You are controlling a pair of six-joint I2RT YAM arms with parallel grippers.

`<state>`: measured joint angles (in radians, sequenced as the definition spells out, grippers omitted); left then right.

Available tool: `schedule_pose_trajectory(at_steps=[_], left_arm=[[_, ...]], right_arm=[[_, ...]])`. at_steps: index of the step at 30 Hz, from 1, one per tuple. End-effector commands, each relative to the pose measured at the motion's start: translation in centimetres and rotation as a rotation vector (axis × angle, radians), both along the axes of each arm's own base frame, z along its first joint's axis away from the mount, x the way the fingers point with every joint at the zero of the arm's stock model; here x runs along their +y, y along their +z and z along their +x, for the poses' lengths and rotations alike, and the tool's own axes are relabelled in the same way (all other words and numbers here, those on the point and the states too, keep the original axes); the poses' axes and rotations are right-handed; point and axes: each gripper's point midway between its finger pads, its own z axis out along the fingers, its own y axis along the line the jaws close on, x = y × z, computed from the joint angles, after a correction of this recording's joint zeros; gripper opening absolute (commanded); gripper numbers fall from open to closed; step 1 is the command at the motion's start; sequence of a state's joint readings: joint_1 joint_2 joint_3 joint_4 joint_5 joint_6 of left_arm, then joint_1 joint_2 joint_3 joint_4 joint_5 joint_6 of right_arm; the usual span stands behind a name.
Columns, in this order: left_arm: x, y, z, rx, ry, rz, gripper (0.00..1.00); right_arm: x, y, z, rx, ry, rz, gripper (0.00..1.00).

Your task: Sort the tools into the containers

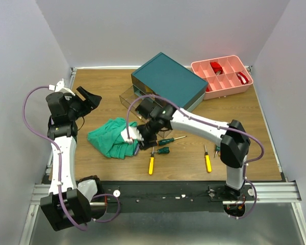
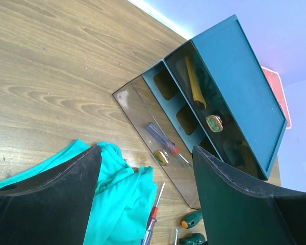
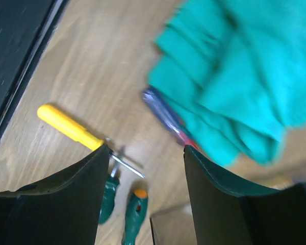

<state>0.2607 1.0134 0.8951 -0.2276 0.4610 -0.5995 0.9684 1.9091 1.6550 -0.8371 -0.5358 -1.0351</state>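
**Top external view.** The teal box [image 1: 168, 79] stands at the back of the desk [image 1: 102, 84], with one clear drawer [image 1: 128, 96] pulled out on its left side. A pink tray [image 1: 222, 76] sits to the right of the box. A green cloth [image 1: 109, 138] lies left of centre. Two green-handled screwdrivers [image 1: 166, 141] lie just right of the cloth. In front of them lies a yellow-handled screwdriver [image 1: 151, 164], and a second yellow-handled screwdriver [image 1: 208, 162] lies farther right. The left tool [image 1: 89, 97] hangs over the left part of the desk. The right tool [image 1: 140, 139] is low at the right edge of the cloth.

**Left wrist view.** The left tool [image 2: 145, 153] is spread wide and holds nothing. The pulled-out drawer [image 2: 135, 104] contains a red-and-blue screwdriver [image 2: 160, 138]. The other drawers [image 2: 204, 102] also hold items, which are unclear.

**Right wrist view (blurred).** The right tool [image 3: 145, 150] is spread wide and holds nothing. Another red-and-blue screwdriver [image 3: 166, 115] lies on the desk, touching the edge of the cloth [image 3: 234, 71].
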Motion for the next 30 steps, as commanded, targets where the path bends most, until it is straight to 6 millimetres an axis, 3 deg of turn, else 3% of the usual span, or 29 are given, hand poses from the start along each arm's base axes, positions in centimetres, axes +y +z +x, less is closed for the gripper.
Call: schedule_pose_trajectory(at_steps=[1, 8, 15, 27, 30], left_arm=[[0.4, -0.1, -0.9, -0.015, 0.020, 0.011, 0.81], [0.6, -1.1, -1.7, -0.013, 0.028, 0.024, 0.81], [0.7, -2.1, -2.2, -0.001, 0.036, 0.023, 0.81], [0.9, -2.6, -1.5, 0.009, 0.035, 0.006, 0.81], [0.9, -2.7, -1.4, 0.011, 0.036, 0.003, 0.81]], right_arm=[[-0.8, -4.5, -1.1, -0.120, 0.219, -0.057, 0.68], [1.9, -5.5, 0.7, -0.158, 0.227, -0.032, 0.66], [2.6, -7.6, 1.4, -0.169, 0.248, -0.056, 0.66], [-0.4, -12.7, 0.5, -0.091, 0.315, -0.242, 0.52], [-1.1, -13.2, 0.3, -0.070, 0.319, -0.283, 0.40]])
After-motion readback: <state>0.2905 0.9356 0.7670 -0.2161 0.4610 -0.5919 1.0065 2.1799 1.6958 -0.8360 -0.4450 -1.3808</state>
